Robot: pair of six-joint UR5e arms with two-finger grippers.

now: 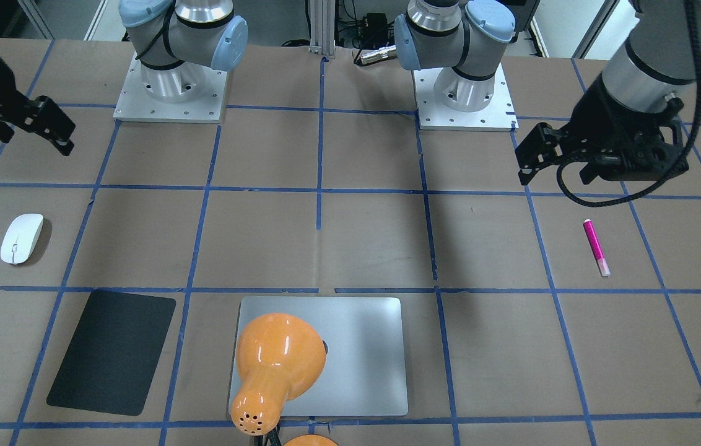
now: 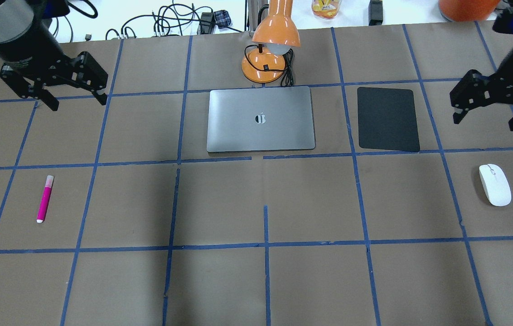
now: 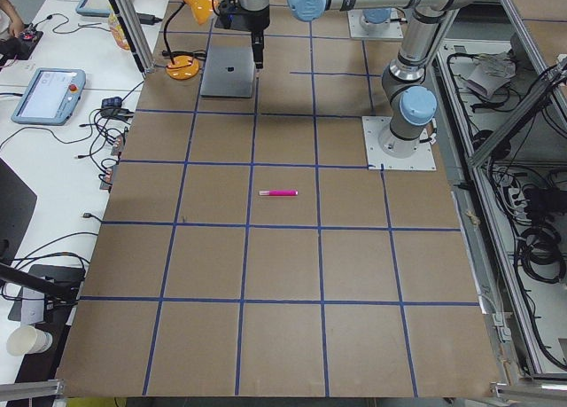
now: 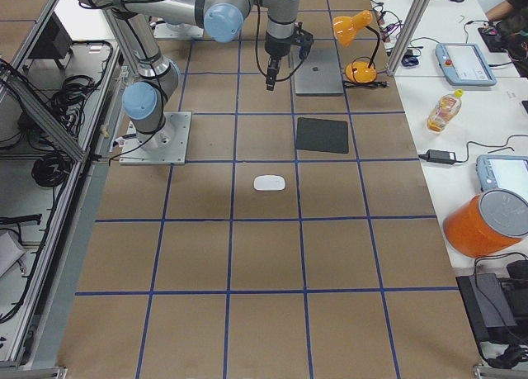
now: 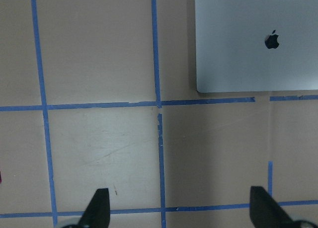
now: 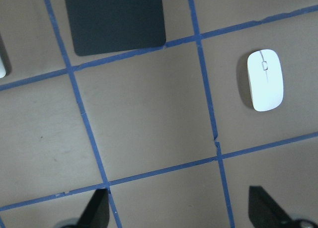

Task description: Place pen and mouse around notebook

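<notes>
Zero of two placed: pen (image 2: 45,199) and mouse (image 2: 494,184) lie well apart from the notebook (image 2: 261,118); left gripper (image 2: 77,102) and right gripper (image 2: 486,122) hover, fingers (image 2: 51,103) spread, empty.

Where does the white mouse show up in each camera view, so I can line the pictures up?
Front-facing: mouse at far left, mid-height.
Overhead: mouse at far right, mid-height.
Exterior left: not in it.
Exterior right: mouse near the centre.
Left wrist: not in it.
Right wrist: mouse at upper right.
Landmark: the black pad, the nearest tabletop item to the mouse in all four views that show it.
</notes>
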